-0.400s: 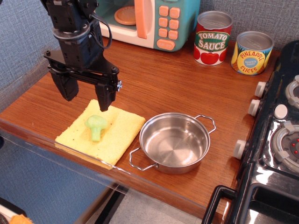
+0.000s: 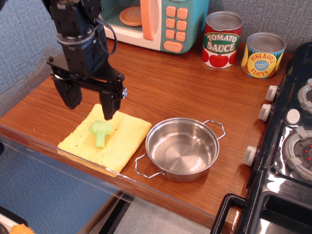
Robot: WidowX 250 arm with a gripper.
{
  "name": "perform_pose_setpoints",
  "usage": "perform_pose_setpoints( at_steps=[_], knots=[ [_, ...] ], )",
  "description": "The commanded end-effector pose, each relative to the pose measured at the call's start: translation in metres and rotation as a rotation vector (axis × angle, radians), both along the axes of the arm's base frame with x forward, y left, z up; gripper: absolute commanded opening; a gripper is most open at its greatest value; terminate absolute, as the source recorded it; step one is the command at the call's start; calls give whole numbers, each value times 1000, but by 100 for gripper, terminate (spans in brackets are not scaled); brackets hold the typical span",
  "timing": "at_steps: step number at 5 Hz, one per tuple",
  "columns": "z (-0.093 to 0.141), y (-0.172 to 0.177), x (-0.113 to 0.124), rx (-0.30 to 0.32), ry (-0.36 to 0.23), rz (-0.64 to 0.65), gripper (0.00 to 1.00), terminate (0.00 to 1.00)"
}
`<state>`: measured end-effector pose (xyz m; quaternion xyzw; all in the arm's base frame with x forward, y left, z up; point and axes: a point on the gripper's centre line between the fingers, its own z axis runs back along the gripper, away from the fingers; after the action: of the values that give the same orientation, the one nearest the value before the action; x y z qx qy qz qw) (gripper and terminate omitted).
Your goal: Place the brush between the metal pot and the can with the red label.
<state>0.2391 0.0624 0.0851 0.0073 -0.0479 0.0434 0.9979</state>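
My black gripper [image 2: 91, 103] hangs open over the far left edge of a yellow cloth, with nothing between its fingers. The brush does not show on the counter. A small orange shape [image 2: 22, 229] sits at the bottom left corner below the counter; I cannot tell what it is. The shiny metal pot [image 2: 181, 148] with two wire loop handles stands empty near the front edge, right of the cloth. The can with the red label [image 2: 222, 40], marked TOMATO SAUCE, stands at the back, far from the gripper. Bare wood lies between pot and can.
A green toy broccoli [image 2: 100, 131] lies on the yellow cloth [image 2: 126, 141] just below the gripper. A yellow-and-blue pineapple can [image 2: 263, 55] stands right of the tomato can. A toy microwave [image 2: 151, 22] is at the back; a black stove [image 2: 292, 136] lines the right side.
The gripper has shifted very slightly, staying open above the cloth. Nothing else moved.
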Motion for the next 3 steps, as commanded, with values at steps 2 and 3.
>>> perform_pose_setpoints(
  at_steps=[2,3],
  knots=[
    [2,79,49,39,-39,142,100,0],
    [-10,121,80,41,-68,148,100,0]
  ],
)
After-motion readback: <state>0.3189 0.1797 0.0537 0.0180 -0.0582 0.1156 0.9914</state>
